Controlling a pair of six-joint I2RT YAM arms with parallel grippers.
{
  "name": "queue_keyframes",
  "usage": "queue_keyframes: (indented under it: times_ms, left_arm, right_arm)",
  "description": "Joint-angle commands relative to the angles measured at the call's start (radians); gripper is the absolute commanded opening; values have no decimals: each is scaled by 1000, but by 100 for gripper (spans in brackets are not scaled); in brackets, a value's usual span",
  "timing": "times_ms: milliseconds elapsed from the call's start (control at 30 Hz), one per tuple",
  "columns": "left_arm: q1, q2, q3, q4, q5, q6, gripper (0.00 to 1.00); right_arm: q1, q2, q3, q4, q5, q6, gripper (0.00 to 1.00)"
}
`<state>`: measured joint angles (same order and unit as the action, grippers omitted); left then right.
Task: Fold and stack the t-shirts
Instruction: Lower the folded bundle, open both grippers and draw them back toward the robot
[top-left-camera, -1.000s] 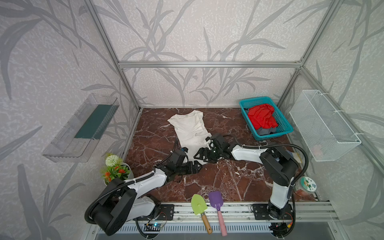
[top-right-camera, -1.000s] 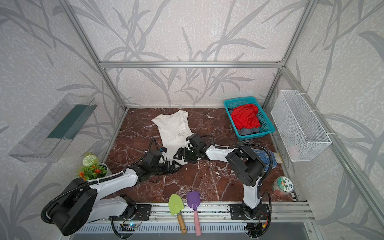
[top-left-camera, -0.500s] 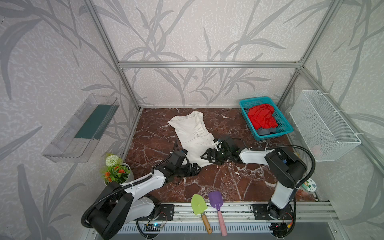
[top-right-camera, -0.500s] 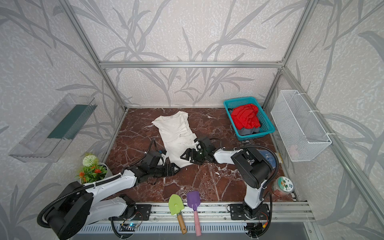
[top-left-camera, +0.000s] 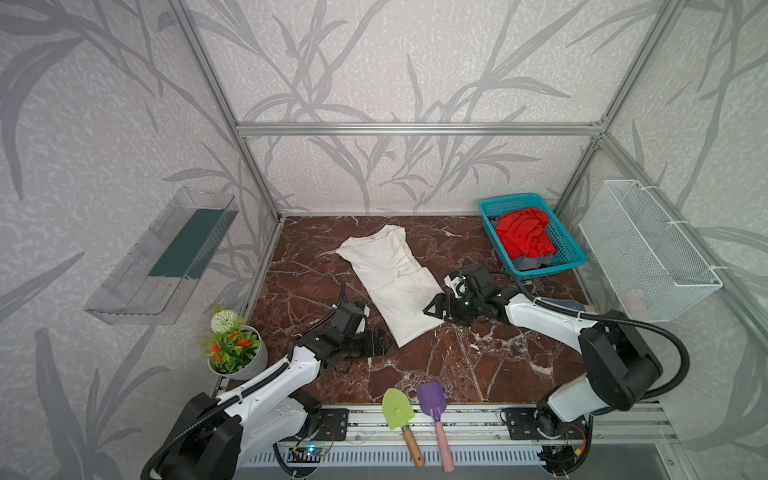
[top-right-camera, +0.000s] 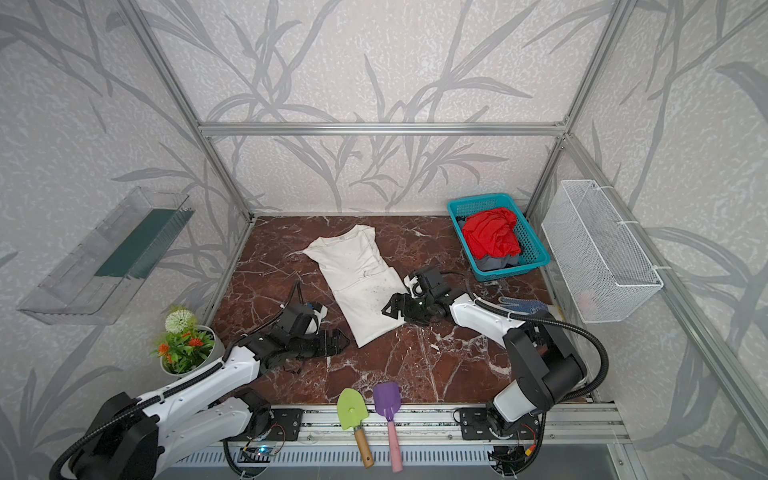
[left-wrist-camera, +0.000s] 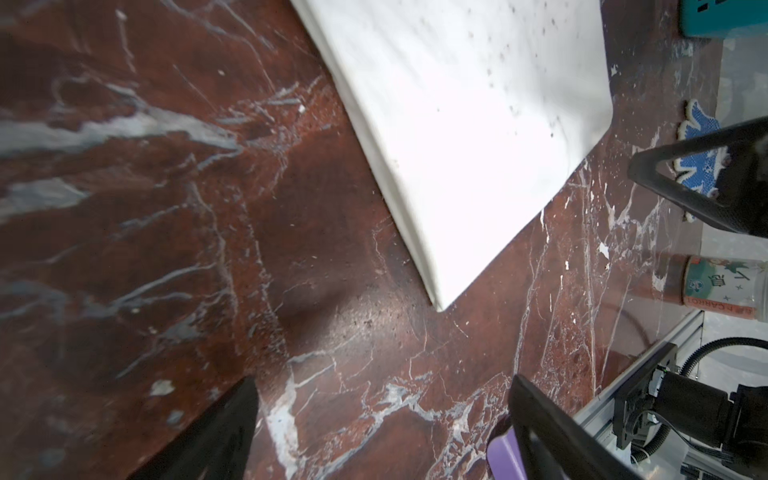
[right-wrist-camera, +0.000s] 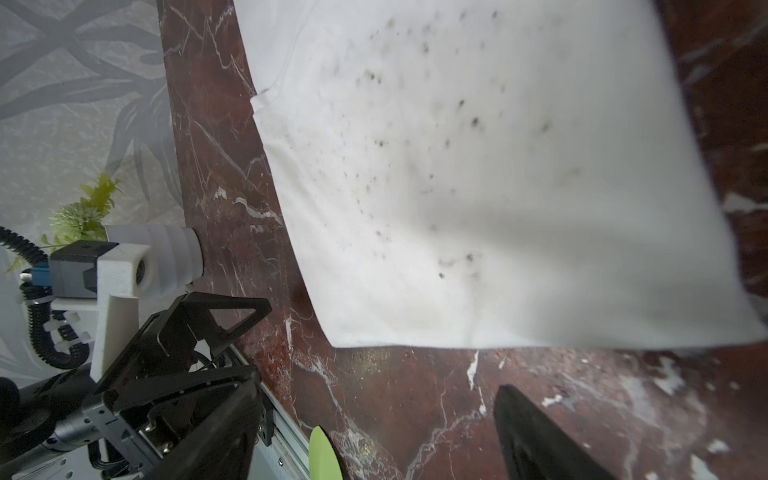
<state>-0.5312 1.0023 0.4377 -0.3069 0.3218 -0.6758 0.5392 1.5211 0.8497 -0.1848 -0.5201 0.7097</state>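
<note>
A cream-white t-shirt (top-left-camera: 395, 282) (top-right-camera: 361, 286) lies flat on the marble table, collar toward the back and sides folded in. My left gripper (top-left-camera: 384, 340) (top-right-camera: 343, 338) is open and low, just left of the shirt's near corner. In the left wrist view the left gripper (left-wrist-camera: 382, 380) holds only bare marble, with the shirt (left-wrist-camera: 478, 124) ahead. My right gripper (top-left-camera: 430, 307) (top-right-camera: 388, 309) (right-wrist-camera: 376, 380) is open at the shirt's right edge (right-wrist-camera: 478, 187) and holds nothing. A red t-shirt (top-left-camera: 521, 235) (top-right-camera: 490, 239) sits crumpled on a dark grey one (top-left-camera: 530, 262) in the basket.
The teal basket (top-left-camera: 575, 259) stands at the back right, below a white wire basket (top-left-camera: 648, 249). A blue-and-white glove (top-right-camera: 523, 306) lies behind the right arm. A flower pot (top-left-camera: 235, 353) stands front left. Green (top-left-camera: 397, 409) and purple (top-left-camera: 432, 403) trowels lie at the front edge.
The right gripper has drawn back to the right, off the white shirt's lower part. The left gripper has backed off slightly. The shirt's near end now lies uncovered and flat.
</note>
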Motion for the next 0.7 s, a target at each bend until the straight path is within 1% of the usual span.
queue_keyframes:
  times_ms: [0,33,100,200,300,467,567,667]
  left_arm:
    - [7,-61,70,-136,-95,12,94]
    - [7,-81,77,-161,-118,-2,94]
    - [7,-119,82,-201,-191,-55,93]
    - [13,-149,84,-262,-259,-117,92]
    - [25,-138,95,-293,-248,-154,90]
    - [27,-63,126,-287,-213,-197,80]
    - [27,-18,132,-275,-196,-215,73]
    - [28,32,127,-248,-160,-226,67]
  right_arm:
    - [-56,-29,2,-141,32,-65,88]
    - [-69,-26,-1,-149,26,-97,88]
    - [-95,-10,3,-170,11,-124,88]
    - [-106,5,21,-212,16,-158,88]
    - [-108,-5,16,-222,44,-171,88]
    - [-112,0,5,-246,82,-209,88]
    - [-112,14,2,-245,72,-217,87]
    - [-110,20,-9,-235,62,-221,83]
